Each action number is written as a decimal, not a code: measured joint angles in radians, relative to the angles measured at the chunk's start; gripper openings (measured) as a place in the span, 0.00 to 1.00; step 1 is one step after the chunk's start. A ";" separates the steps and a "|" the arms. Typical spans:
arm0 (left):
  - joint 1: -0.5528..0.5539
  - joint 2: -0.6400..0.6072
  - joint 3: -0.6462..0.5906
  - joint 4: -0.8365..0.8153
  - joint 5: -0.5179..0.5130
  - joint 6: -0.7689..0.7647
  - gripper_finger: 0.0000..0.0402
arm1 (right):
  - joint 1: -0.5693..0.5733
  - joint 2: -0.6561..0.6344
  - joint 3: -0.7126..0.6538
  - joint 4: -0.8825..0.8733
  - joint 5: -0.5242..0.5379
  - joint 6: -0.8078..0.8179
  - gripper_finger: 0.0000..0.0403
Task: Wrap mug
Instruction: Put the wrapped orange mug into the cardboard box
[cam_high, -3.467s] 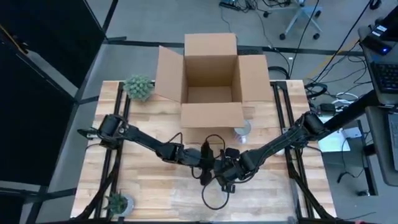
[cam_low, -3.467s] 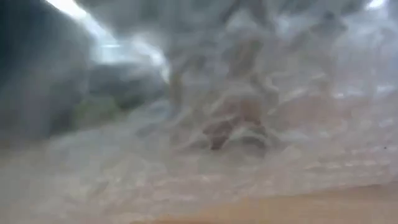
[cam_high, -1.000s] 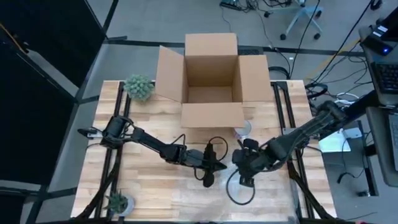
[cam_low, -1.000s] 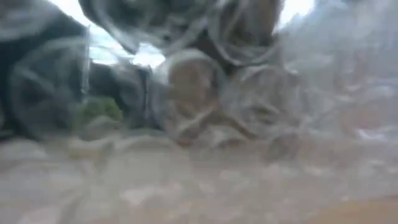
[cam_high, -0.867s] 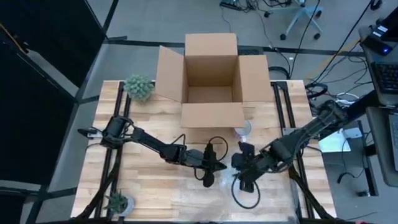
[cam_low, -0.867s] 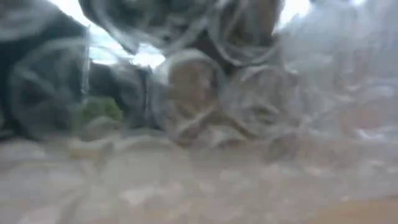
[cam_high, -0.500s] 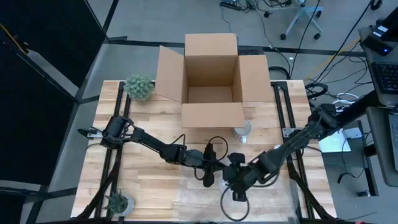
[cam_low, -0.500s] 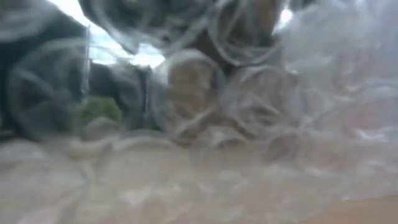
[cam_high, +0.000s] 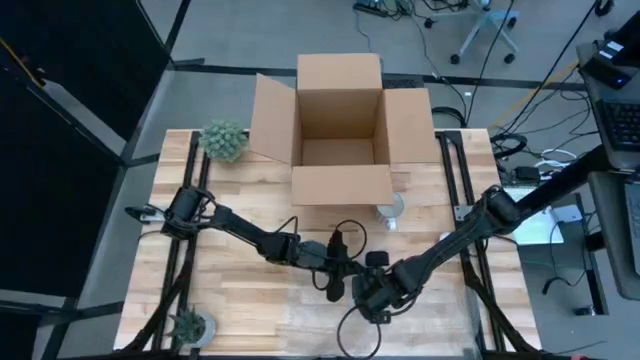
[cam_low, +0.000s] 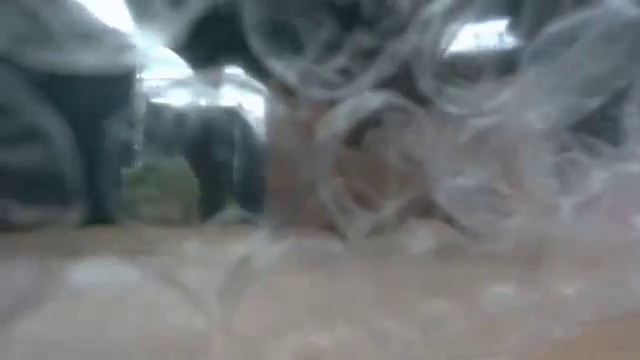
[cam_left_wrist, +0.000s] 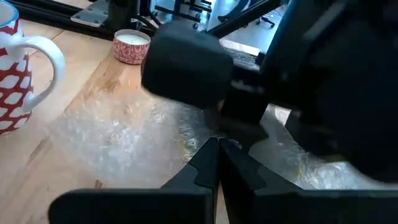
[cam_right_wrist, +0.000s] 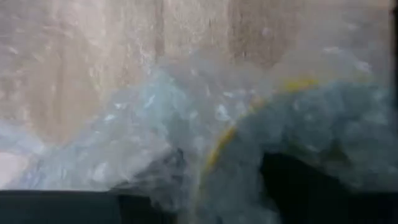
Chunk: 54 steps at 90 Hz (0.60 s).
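Left pincer (cam_high: 334, 283) pinched together on bubble wrap (cam_left_wrist: 118, 134), right pincer (cam_high: 372, 300) touching the wrap, grip unclear, red-and-white mug (cam_left_wrist: 15, 68) on counter (cam_high: 250, 290).

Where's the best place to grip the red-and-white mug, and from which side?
By the handle: the mug stands upright with its white loop sticking out sideways over bare wood toward the bubble wrap, so probably come in level from that open side.

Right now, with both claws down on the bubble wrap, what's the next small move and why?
Probably keep the left claw pinching the bubble wrap and draw the sheet toward the red and white mug, since the mug stands bare beside the wrap, uncovered.
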 joint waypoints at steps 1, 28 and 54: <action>0.000 0.000 0.000 0.000 0.000 0.000 0.00 | -0.001 0.003 0.000 0.000 -0.001 -0.003 0.39; 0.000 0.000 -0.001 -0.001 -0.001 0.001 0.00 | -0.002 0.013 -0.002 -0.009 -0.011 -0.098 0.38; -0.003 0.002 -0.001 0.027 0.009 0.000 0.00 | -0.003 0.012 0.005 -0.007 -0.043 -0.102 0.06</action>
